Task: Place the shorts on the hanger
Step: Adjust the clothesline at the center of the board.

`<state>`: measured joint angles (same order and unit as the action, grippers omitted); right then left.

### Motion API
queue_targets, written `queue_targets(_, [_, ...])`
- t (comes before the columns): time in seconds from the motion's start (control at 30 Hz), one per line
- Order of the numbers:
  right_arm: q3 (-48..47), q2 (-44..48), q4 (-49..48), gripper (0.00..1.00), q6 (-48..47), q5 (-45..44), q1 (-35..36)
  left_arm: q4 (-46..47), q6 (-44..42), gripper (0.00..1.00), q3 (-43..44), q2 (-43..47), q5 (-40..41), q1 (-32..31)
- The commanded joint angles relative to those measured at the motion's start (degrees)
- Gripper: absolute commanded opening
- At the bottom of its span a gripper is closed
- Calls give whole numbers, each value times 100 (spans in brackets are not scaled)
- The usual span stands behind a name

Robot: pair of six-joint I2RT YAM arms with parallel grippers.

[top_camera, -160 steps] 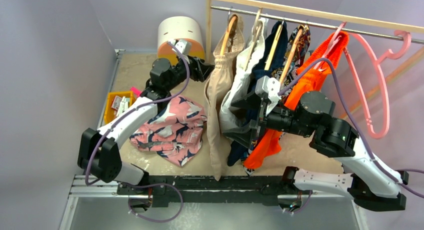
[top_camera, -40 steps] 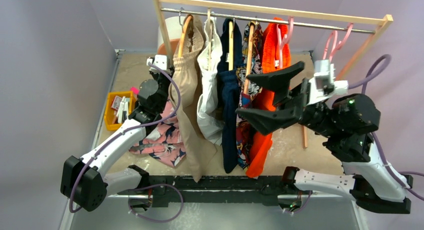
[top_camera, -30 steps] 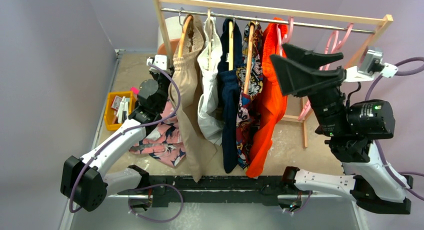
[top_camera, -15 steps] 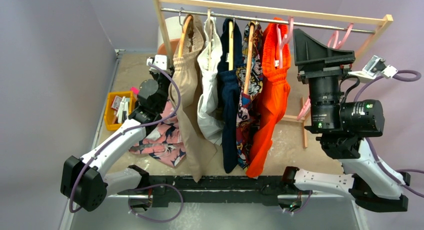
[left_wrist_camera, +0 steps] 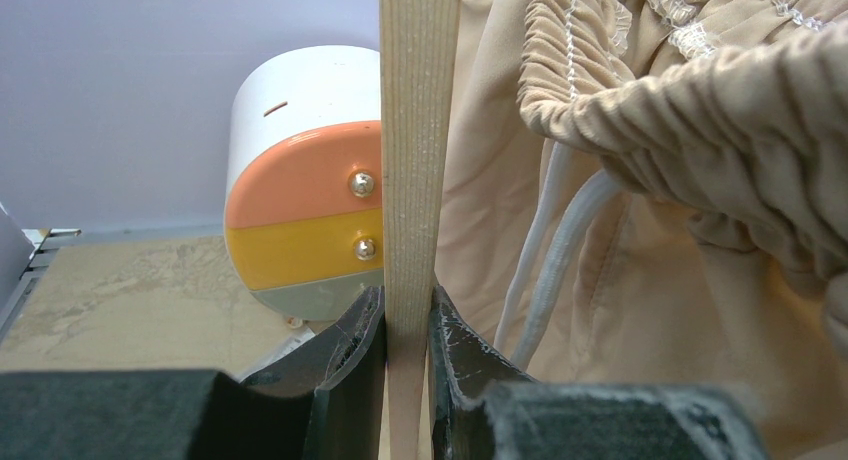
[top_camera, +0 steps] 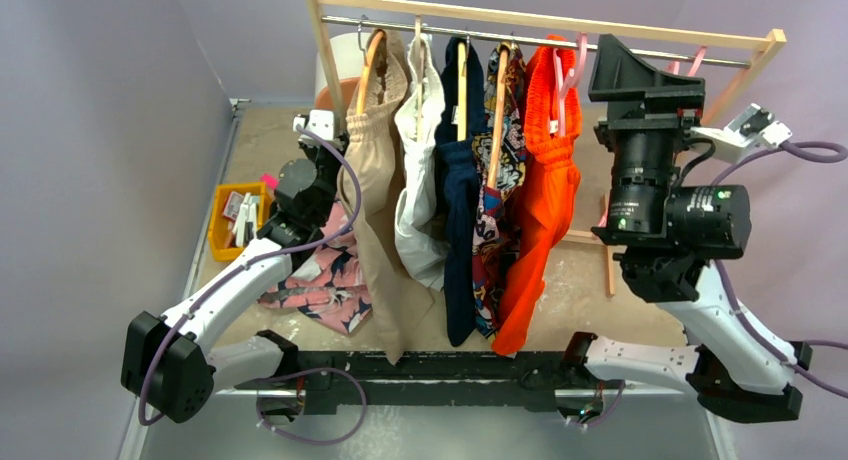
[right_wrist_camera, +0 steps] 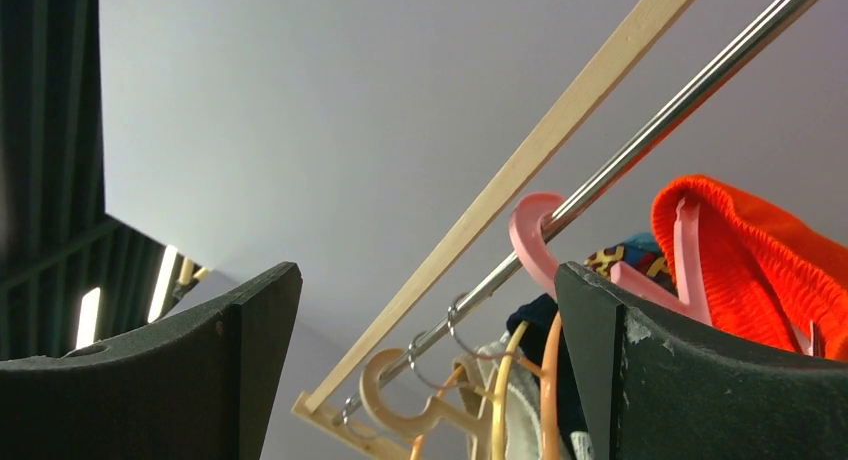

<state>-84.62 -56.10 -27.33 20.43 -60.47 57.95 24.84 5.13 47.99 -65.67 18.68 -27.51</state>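
Shorts (top_camera: 325, 285) seen only overhead, left gripper (left_wrist_camera: 408, 315) pinching rack post (left_wrist_camera: 420, 130) in wrist view, right gripper (right_wrist_camera: 428, 290) wide

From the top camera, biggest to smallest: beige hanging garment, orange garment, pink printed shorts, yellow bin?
Beige garment and orange garment: too alike to rank.
Then the shorts, partly hidden.
Smallest: yellow bin.

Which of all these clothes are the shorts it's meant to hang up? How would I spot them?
Find the wooden clothes rack and the leftmost piece hanging on it, the beige garment. Just left of its hem, partly under the white left arm, the shorts lie crumpled on the table. They are the only garment not hanging, and they are pink with a navy-and-white print.
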Motion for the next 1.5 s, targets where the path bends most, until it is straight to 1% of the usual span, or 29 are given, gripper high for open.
queue_targets(0.0, [-454,-145,618,99,819,252,-559,443,32,0,-21,76,422,103])
queue_targets(0.07, [-463,-155,892,99,1331,515,-884,467,35,0,-48,81,418,101])
queue_targets(0.27, [-643,-357,1306,99,2011,947,-1324,473,28,0,-58,83,414,104])
queue_targets(0.4, [-655,-378,1454,99,2300,1087,-1571,475,16,0,-61,95,417,105])
queue_targets(0.57, [-725,-438,1752,99,2754,1507,-2043,517,10,0,-101,92,379,105])
queue_targets(0.9, [-885,-642,1887,99,3283,2222,-2875,583,59,0,-187,109,298,105])
queue_targets(1.1, [-698,-681,1882,95,3809,2980,-3367,639,126,0,-263,100,226,97])
queue_targets(1.2, [-626,-730,1953,95,4100,3256,-3595,689,150,0,-298,103,185,96])
queue_targets(1.33, [-663,-824,1937,93,4259,3563,-3872,731,175,0,-337,115,151,96])
queue_targets(1.4, [-657,-865,1871,90,4260,3666,-3924,753,188,0,-360,121,142,95])
queue_targets(1.43, [-641,-868,1821,88,4243,3704,-3941,758,197,0,-376,116,130,96])
queue_targets(1.47, [-575,-855,1688,83,4209,3758,-3963,761,206,0,-376,120,117,96])
